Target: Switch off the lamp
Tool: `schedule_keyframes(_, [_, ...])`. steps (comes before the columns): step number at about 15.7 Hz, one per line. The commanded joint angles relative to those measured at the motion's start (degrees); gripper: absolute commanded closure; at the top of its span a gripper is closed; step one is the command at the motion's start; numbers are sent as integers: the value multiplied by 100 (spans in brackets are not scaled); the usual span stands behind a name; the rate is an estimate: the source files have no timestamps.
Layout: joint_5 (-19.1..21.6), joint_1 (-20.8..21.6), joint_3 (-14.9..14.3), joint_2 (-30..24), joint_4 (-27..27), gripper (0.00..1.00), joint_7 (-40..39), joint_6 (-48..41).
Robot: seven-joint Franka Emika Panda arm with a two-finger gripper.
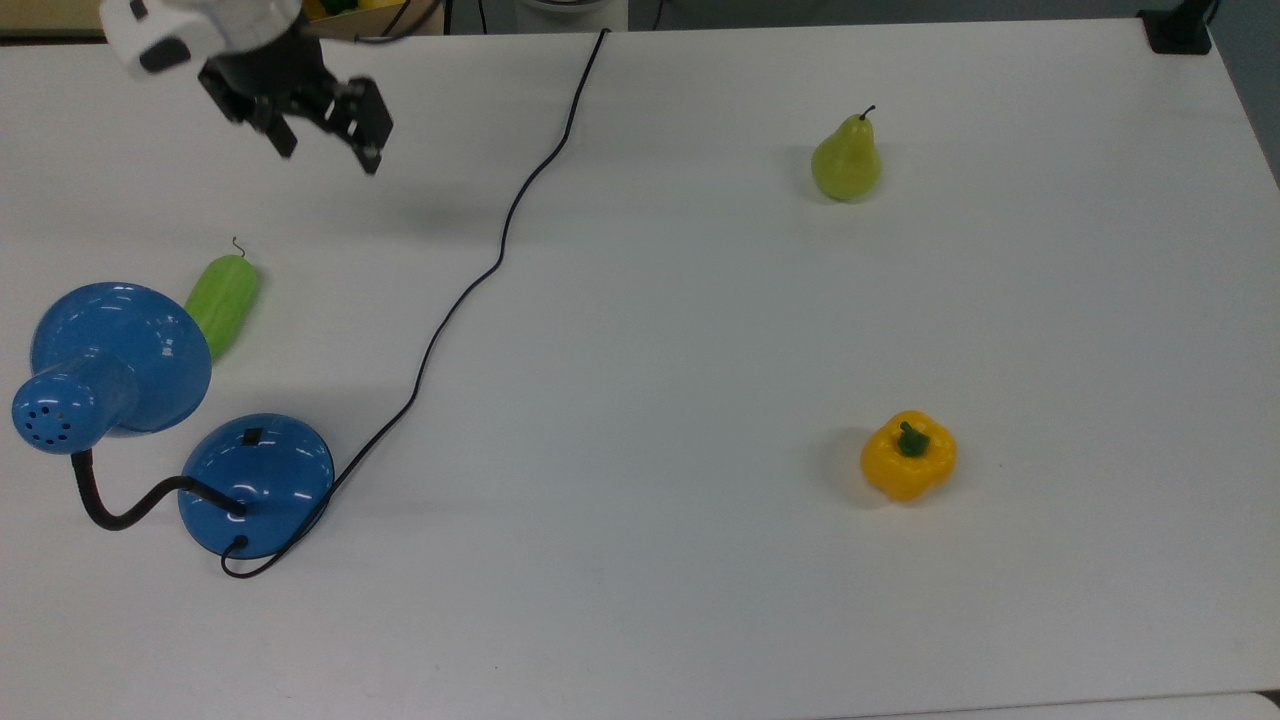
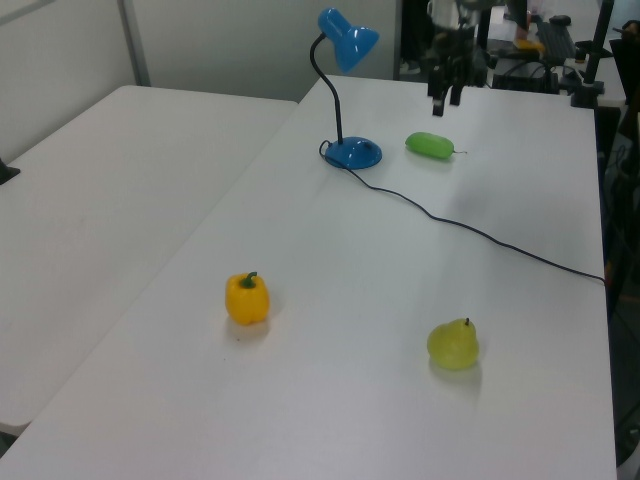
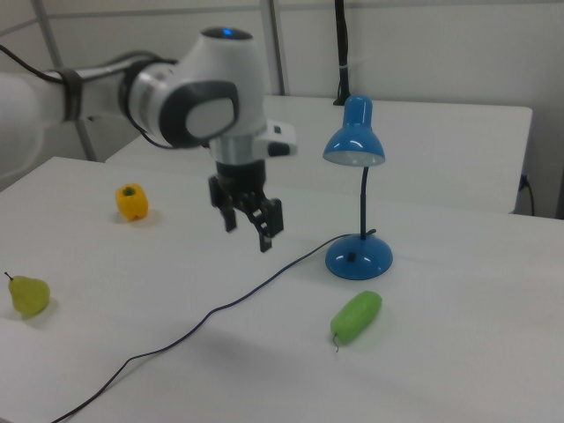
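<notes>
- The gripper [image 1: 325,140] hangs above the table [image 1: 700,300], jaws spread wide, holding nothing.
- The lamp [image 1: 255,483] stands near the table's edge at the top view's left, beside a cucumber [image 1: 222,303].

The arm is built of glossy white rounded shells with dark grey panels set into the joint housings. A small blue light glows on top of the uppermost housing in the right view. Below it a grey-white collar carries a white boxy flange with dark inset buttons. The end effector [image 1: 325,150] [image 3: 249,235] [image 2: 445,100] is black, with a blocky body and two black fingers [image 3: 265,231] showing a gap between them.
</notes>
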Motion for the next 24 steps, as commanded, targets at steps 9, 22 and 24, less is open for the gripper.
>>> schedule_keyframes(9, [-6,437,268,-1563,85,0,892,-1558])
schedule_keyframes(22, [-692,446,1280,-1248,-232,0,596,-469])
schedule_keyframes(24, [-700,446,1202,-1229,-223,0,508,-276])
